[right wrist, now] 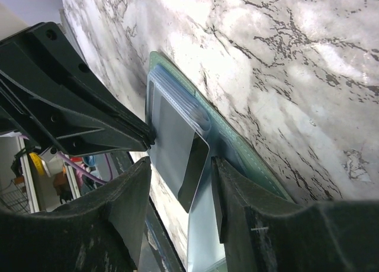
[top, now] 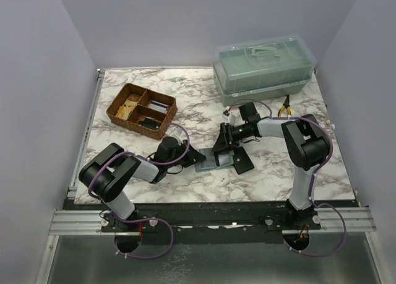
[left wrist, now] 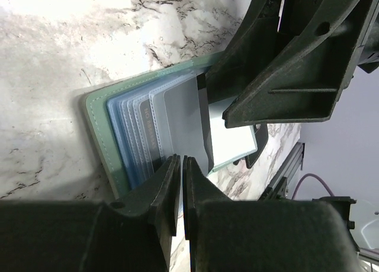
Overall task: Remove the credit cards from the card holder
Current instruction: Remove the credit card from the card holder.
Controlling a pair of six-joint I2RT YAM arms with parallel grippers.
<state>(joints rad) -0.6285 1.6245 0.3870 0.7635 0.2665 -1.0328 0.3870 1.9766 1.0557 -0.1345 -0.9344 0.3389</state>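
The sage green card holder lies open on the marble between the two arms. In the left wrist view its green edge frames several clear sleeves. A pale blue-grey card sticks out of them, partly raised. My left gripper is shut on that card's edge, and it also shows in the top view. My right gripper is open, its fingers on either side of the same card without touching it. It also shows in the top view. No tan-brown card is visible.
A black snap wallet lies just right of the card holder. A brown wicker basket with compartments stands at the back left. A clear lidded plastic box is at the back right, with yellow-handled pliers beside it.
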